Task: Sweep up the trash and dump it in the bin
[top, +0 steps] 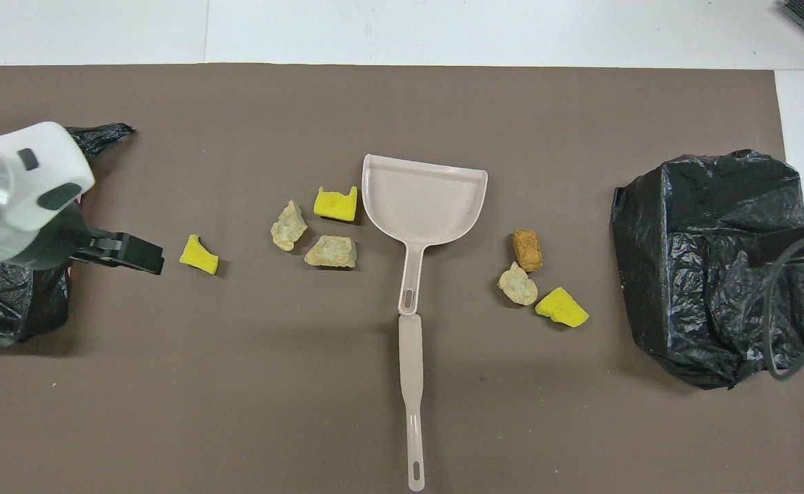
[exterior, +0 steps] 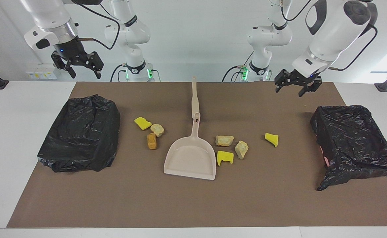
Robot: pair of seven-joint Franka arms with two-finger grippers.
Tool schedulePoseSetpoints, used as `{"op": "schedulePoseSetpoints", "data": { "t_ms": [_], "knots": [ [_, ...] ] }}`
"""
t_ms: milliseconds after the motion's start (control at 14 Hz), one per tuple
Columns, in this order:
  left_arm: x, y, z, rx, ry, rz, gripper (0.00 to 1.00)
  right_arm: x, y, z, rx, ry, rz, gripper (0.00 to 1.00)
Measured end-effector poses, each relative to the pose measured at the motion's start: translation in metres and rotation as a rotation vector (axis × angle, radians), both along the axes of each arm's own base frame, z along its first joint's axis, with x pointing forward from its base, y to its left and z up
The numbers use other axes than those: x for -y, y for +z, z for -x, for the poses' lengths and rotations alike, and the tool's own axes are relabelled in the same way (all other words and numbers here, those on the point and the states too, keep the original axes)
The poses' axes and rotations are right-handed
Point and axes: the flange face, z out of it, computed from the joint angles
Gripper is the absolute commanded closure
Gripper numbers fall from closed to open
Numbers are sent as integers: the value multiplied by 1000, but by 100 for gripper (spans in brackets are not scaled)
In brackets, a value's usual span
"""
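Left hand [exterior: 294,86] spread, empty, over mat near bagged bin [exterior: 355,142] | right hand [exterior: 78,64] spread, waiting | trash [exterior: 225,140] loose at dustpan [exterior: 190,158]'s 3 and 9 o'clock, likely placed for sweeping in

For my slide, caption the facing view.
Dustpan amid seven scraps on a mat, bagged bins at both ends, both arms raised.

Left gripper [top: 143,254] over the mat [top: 237,412], fingertips high up and well short of a yellow sponge piece [top: 198,254]. Dustpan [top: 424,206] well apart from them, scraps either side. Right gripper [top: 796,248] over a black bag [top: 704,206].
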Motion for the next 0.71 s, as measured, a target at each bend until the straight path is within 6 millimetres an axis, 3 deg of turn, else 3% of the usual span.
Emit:
{"op": "schedulePoseSetpoints", "data": {
  "t_ms": [214,500,714],
  "knots": [
    [68,-25,22,7,-20,-8,0,0,0,0,0,-1,0,0],
    [154,-63,69,14,-107,-15,0,2,-1,0,-1,-4,0,0],
    [206,-84,109,10,-166,-24,0,2,-1,0,-1,-5,0,0]
  ]
}}
